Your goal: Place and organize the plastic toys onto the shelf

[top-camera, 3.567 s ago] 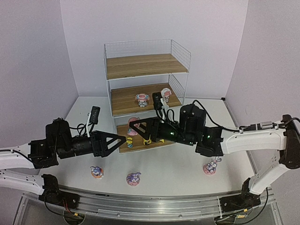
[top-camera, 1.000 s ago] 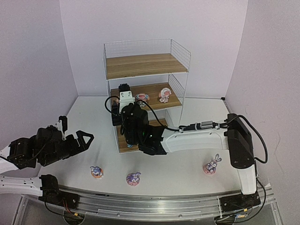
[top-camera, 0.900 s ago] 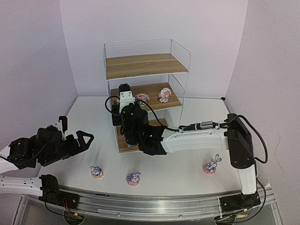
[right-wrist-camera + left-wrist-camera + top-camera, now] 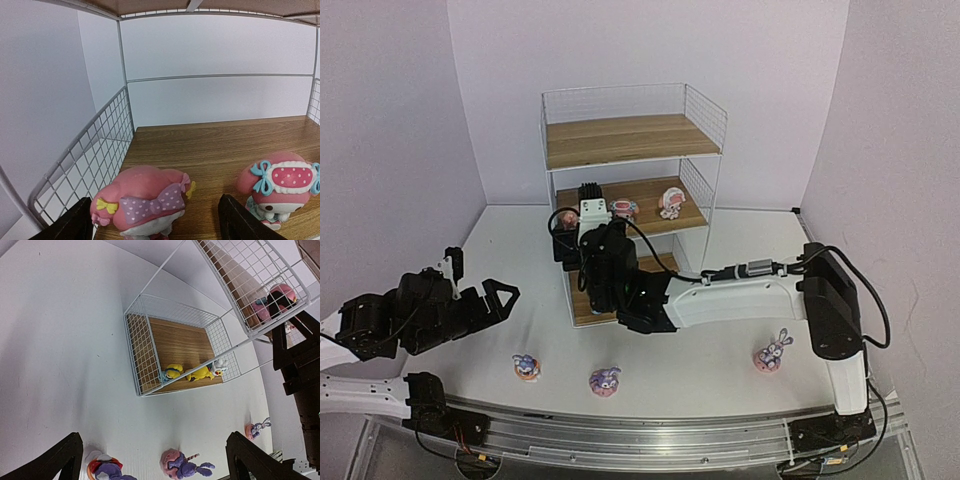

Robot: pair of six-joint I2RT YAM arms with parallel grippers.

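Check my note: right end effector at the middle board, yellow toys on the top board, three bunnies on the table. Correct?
One slip: the yellow toys sit on the bottom board, not the top, as the left wrist view shows. The right end effector is at the middle board, and three bunnies are on the table.

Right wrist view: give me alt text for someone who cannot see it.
A pink toy with a purple dotted bow stands on a wooden shelf board between the dark fingers of the open claw, near the white mesh side wall. A second pink toy, with blue bows, stands to its right on the same board.
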